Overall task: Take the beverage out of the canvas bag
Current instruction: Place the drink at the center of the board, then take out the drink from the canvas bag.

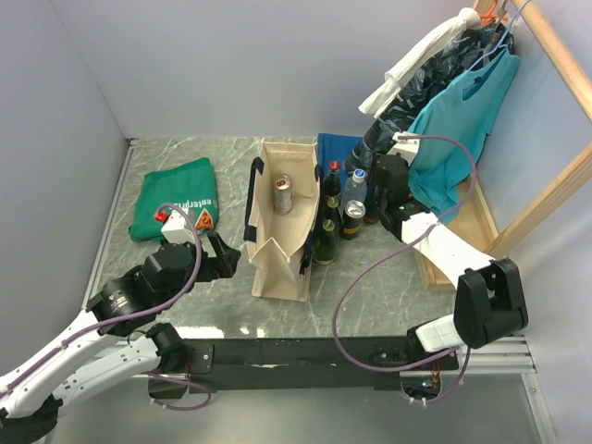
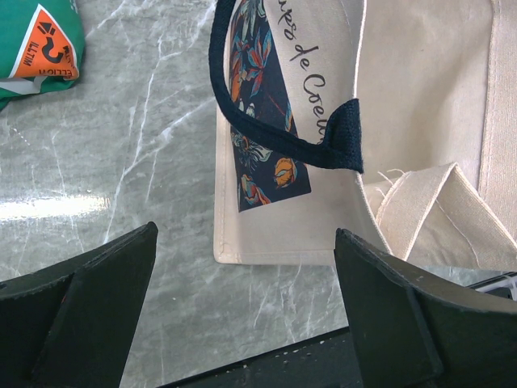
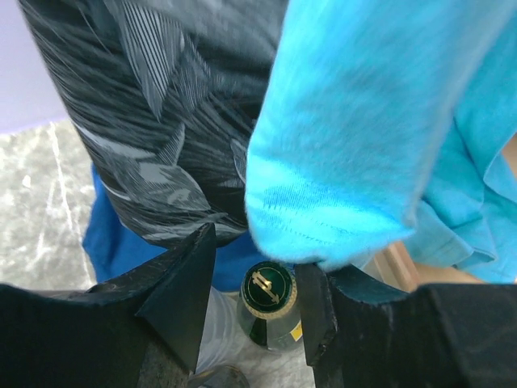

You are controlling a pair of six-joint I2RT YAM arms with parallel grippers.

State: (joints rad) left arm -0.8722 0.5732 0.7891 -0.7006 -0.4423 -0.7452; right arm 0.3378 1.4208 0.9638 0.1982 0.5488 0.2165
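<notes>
The cream canvas bag [image 1: 277, 250] stands upright at mid-table, its mouth open. A beverage can [image 1: 283, 193] stands inside it. In the left wrist view the bag's printed side [image 2: 420, 97] and navy handle [image 2: 266, 133] fill the upper right. My left gripper [image 1: 231, 259] [image 2: 246, 307] is open just left of the bag's near corner, with nothing between its fingers. My right gripper [image 1: 377, 205] [image 3: 258, 299] is right of the bag, among the standing bottles. It is open around the capped neck of a green glass bottle [image 3: 268, 289], with a gap on the left side.
Several bottles and a can [image 1: 353, 217] stand right of the bag. A folded green T-shirt [image 1: 176, 203] lies at the left and a blue cloth [image 1: 338, 148] behind the bag. A turquoise shirt [image 3: 363, 145] and a dark patterned garment [image 3: 161, 105] hang over the right gripper from a wooden rack [image 1: 555, 185].
</notes>
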